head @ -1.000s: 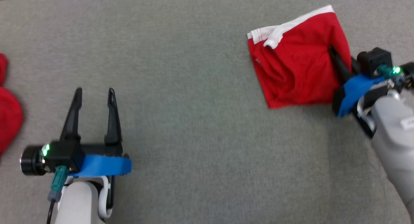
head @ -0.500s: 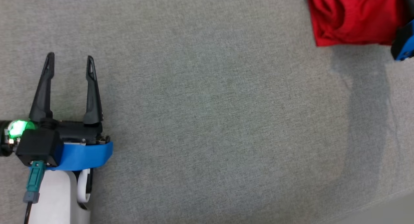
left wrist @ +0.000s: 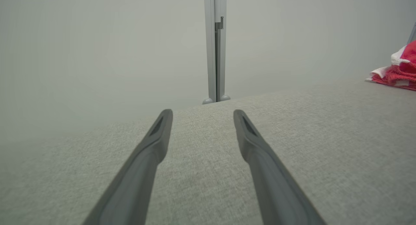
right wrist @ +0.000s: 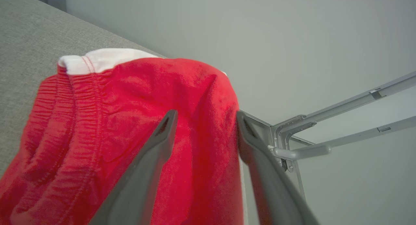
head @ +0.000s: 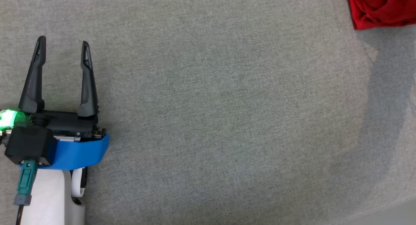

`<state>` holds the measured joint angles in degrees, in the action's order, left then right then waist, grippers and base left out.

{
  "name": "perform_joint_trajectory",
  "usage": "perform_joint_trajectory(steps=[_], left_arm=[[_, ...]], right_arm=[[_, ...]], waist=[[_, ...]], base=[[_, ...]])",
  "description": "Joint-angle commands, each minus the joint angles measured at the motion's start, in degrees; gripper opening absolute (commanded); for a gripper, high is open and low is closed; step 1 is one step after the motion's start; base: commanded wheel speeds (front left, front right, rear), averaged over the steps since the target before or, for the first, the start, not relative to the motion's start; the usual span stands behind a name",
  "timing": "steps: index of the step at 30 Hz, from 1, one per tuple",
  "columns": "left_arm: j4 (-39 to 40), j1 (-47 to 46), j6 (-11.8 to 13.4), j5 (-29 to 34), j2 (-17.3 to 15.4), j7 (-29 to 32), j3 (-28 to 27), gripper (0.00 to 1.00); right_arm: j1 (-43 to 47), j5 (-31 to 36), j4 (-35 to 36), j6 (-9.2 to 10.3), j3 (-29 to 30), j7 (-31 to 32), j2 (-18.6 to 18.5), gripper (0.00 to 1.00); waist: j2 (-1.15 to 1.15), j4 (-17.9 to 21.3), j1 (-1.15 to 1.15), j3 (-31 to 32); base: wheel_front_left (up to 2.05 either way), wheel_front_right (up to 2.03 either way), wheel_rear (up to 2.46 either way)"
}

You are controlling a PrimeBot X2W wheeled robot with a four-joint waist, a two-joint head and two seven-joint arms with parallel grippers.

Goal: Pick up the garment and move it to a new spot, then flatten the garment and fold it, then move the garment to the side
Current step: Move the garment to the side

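- Right wrist view: right hand (right wrist: 206, 113) apart over red garment (right wrist: 113, 104), white band (right wrist: 104, 59).
- Head view: left hand (head: 63, 42) apart over grey worktop (head: 227, 104).
- Behind: pale wall (left wrist: 97, 39), metal post (left wrist: 215, 46).

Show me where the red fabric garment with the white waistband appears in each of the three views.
Head view: the red fabric garment with a white waistband lies in the top right corner.
Left wrist view: the garment sits at the far right edge.
Right wrist view: the garment spreads over the centre and left, behind the right hand's open fingers.
Shared landmark: the grey woven fabric surface beneath it.
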<state>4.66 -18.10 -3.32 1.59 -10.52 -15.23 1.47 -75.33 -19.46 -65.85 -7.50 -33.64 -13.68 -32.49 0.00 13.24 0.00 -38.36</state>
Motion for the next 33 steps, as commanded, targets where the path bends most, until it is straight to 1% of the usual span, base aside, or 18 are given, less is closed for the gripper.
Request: perform_joint_trajectory(steps=[1,5,9,11,12,14,18,23,29,33], left_arm=[[-1.06,-0.35,0.36,-0.04,-0.58,0.16,-0.16,1.00],[-1.39,0.12,0.74,-0.60,-0.11,0.15,0.10,1.00],[-2.14,1.02,0.98,-1.61,0.56,0.09,0.16,1.00],[-2.59,1.78,1.26,-2.14,0.84,0.08,-0.11,1.00],[-3.17,2.87,1.44,-2.72,0.90,0.08,-0.57,1.00],[-3.47,3.97,1.73,-3.21,1.25,0.08,-0.97,1.00],[-4.38,6.80,2.20,-4.53,2.36,0.09,-2.01,1.00],[-5.63,10.65,2.50,-5.59,3.56,0.09,-2.92,1.00],[-7.19,14.58,2.72,-6.15,4.83,0.09,-3.50,1.00],[-8.14,16.21,3.02,-6.32,5.70,0.08,-3.53,1.00]], right_arm=[[-1.50,1.01,-1.13,0.01,-0.23,-0.33,0.29,1.00],[-2.62,3.30,-4.71,0.01,0.31,-0.89,-0.26,1.00],[-1.69,3.31,-5.24,0.01,3.20,-1.49,0.95,1.00],[-0.27,2.19,-2.84,0.00,5.51,-1.55,2.11,1.00],[2.06,2.34,0.32,0.00,6.93,-1.52,3.40,1.00],[4.07,1.24,3.88,0.00,9.57,-1.52,5.14,1.00],[10.17,1.89,10.90,0.01,13.09,-1.50,8.79,1.00],[19.46,3.25,18.54,0.00,17.41,-1.53,13.74,1.00],[30.94,4.26,26.07,0.00,20.66,-1.52,18.29,1.00],[38.54,4.61,30.27,0.00,22.70,-1.53,20.15,1.00]], waist=[[0.00,-0.16,0.00,0.23],[0.00,-0.68,0.00,1.86],[0.00,-1.21,0.00,4.69],[0.00,-1.41,0.00,6.54],[0.00,-1.33,0.00,8.58],[0.00,-1.64,0.00,10.77],[0.00,-2.47,0.00,15.32],[0.00,-4.43,0.00,20.88],[0.00,-7.10,0.00,25.64],[0.00,-8.64,0.00,27.86]], base=[[0.00,0.00,0.00],[0.00,0.00,0.00],[0.00,0.00,0.00],[0.00,0.00,0.00],[0.00,0.00,0.00],[0.00,0.00,0.00],[0.00,0.00,0.00],[0.00,0.00,0.00],[0.00,0.00,0.00],[0.00,0.00,0.00]])
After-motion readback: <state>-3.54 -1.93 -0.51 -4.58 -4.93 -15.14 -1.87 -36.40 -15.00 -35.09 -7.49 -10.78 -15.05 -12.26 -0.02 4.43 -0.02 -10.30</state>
